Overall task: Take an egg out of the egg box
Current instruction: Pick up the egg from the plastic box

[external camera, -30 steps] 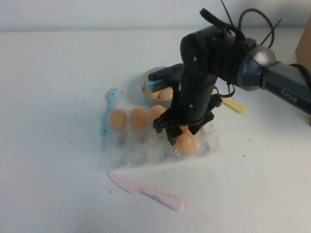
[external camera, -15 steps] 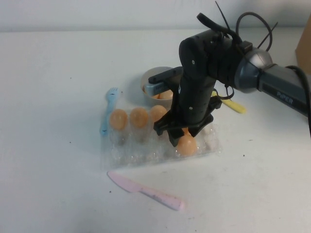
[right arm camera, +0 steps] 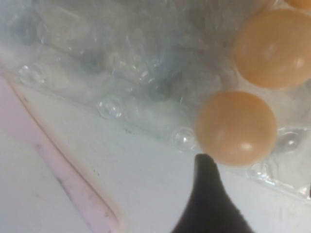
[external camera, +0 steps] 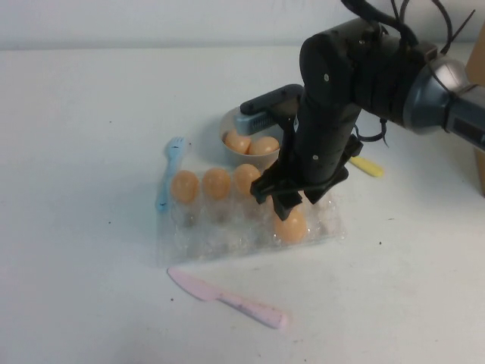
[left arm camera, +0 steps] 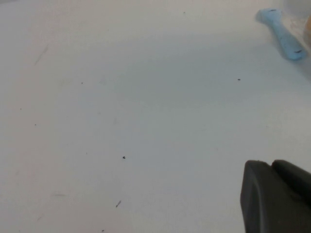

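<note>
The right hand [external camera: 292, 203], fingers apart and empty, hovered just above the egg [external camera: 290, 225] in the egg box [external camera: 227, 239] at frame centre; it needed to straddle it squarely. Left hand [left arm camera: 277, 196]: can't tell

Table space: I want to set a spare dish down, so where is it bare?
Bare: table left of the blue fork, where the left claw sits, and right of the pink knife. Crowded: the egg box, the bowl, and the right claw above an egg.
</note>
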`<state>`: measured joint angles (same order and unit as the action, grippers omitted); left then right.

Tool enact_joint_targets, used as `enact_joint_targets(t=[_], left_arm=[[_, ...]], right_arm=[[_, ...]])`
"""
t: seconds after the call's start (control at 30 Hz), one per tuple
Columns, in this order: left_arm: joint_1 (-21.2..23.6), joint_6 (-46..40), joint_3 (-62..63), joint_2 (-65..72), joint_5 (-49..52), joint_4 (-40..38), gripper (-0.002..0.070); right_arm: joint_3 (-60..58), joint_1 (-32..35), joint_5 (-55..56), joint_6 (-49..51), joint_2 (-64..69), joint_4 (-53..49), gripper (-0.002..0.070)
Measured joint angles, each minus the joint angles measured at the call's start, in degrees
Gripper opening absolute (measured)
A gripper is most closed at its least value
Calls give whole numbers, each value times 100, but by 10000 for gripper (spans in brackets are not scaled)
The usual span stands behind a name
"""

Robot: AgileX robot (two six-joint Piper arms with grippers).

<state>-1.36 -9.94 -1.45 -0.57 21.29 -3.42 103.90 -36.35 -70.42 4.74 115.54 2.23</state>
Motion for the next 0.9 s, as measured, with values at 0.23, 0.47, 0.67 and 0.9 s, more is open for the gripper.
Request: enact_joint_targets(t=[0.23, 0.47, 0.67, 0.9], left_arm=[[0, 0, 0, 0, 0, 0, -3], [0, 0, 0, 0, 0, 0, -3], [0, 0, 0, 0, 0, 0, -3], [0, 0, 0, 0, 0, 0, -3]], right_arm=[[-254, 0, -12, -5, 23, -20, 389], [-254, 0, -12, -5, 111, 72, 388], [-254, 0, 184, -5, 124, 106, 388], [-254, 0, 298, -5, 163, 117, 388]])
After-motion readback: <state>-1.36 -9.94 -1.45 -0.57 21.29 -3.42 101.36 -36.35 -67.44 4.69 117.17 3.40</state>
